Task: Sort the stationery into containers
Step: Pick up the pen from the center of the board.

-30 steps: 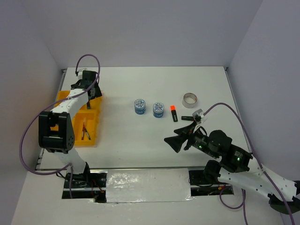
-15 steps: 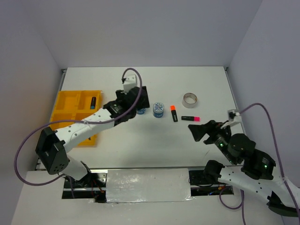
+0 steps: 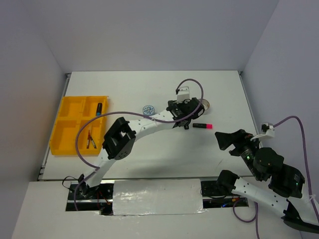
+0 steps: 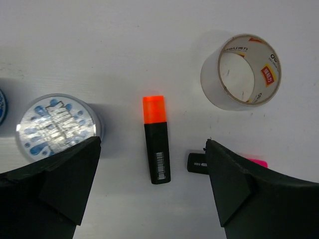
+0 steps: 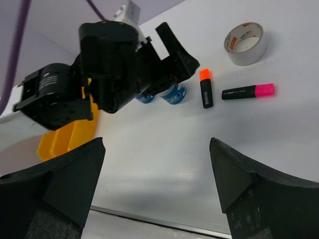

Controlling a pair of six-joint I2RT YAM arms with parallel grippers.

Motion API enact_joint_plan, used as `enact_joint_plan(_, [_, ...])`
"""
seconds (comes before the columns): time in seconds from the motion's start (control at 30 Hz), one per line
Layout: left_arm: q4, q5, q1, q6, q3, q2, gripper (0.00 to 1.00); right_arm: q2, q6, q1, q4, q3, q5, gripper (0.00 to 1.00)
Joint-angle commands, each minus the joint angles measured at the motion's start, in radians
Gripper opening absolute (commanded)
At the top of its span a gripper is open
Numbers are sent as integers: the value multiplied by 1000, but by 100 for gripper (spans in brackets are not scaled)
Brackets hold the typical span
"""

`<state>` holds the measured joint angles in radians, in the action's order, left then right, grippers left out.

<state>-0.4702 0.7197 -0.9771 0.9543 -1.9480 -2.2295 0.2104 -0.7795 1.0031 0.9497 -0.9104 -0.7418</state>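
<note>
My left gripper [image 4: 154,191] hangs open and empty above the table, its fingers either side of the orange-ended highlighter [image 4: 157,144]. To its right lie the pink-ended highlighter [image 4: 198,162], partly behind a finger, and the silvery tape ring [image 4: 241,71]. A blue-white roll [image 4: 56,127] stands to the left, a second roll [image 3: 148,109] further left. The yellow tray [image 3: 67,130] holds the blue-ended highlighter [image 3: 98,108] and the pens [image 3: 90,139]. My right gripper [image 3: 227,142] is open and empty, near the front right, apart from everything.
The left arm [image 3: 144,124] stretches across the table's middle from its base to the highlighters. Grey walls close in the table at the back and both sides. A foil-covered strip [image 3: 157,196] lies along the near edge between the arm bases.
The left arm swung from the tray rightward across the table and now hovers over the orange highlighter. The right arm drew back to the right, away from the items.
</note>
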Motion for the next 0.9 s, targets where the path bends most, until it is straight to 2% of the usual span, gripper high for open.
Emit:
enact_joint_plan(0.0, [39, -3, -6, 0, -77, -73, 98, -14, 32, -1, -25, 15, 12, 92])
enact_joint_plan(0.03, [71, -14, -11, -44, -83, -87, 97, -14, 40, -1, -41, 18, 30, 93])
enact_joint_plan(0.17, [80, 4, -14, -49, -120, -150, 94, -6, 74, -1, -63, 31, 74, 92])
enact_joint_plan(0.27, [73, 9, -11, -40, -126, -185, 89, -8, 91, -1, -71, 41, 99, 92])
enact_joint_plan(0.37, [82, -5, -9, -35, -123, -220, 77, -22, 109, -1, -86, 56, 117, 92])
enact_joint_plan(0.5, [81, -28, -5, -26, -137, -274, 73, -37, 118, -3, -92, 64, 128, 92])
enact_joint_plan(0.57, [82, -49, 0, -25, -137, -286, 68, -43, 121, -1, -89, 64, 128, 92])
enact_joint_plan(0.63, [93, -60, 2, -26, -131, -291, 57, -49, 123, -1, -85, 64, 122, 92])
enact_joint_plan(0.67, [94, -66, 2, -28, -123, -291, 38, -52, 123, -1, -85, 64, 121, 92])
enact_joint_plan(0.7, [97, -69, 3, -29, -120, -288, 26, -52, 125, -1, -85, 65, 121, 92])
enact_joint_plan(0.8, [114, -72, 2, -43, -92, -254, 0, -60, 126, -3, -94, 70, 122, 92])
enact_joint_plan(0.87, [136, -66, 2, -55, -48, -196, 0, -57, 129, -1, -97, 71, 125, 92])
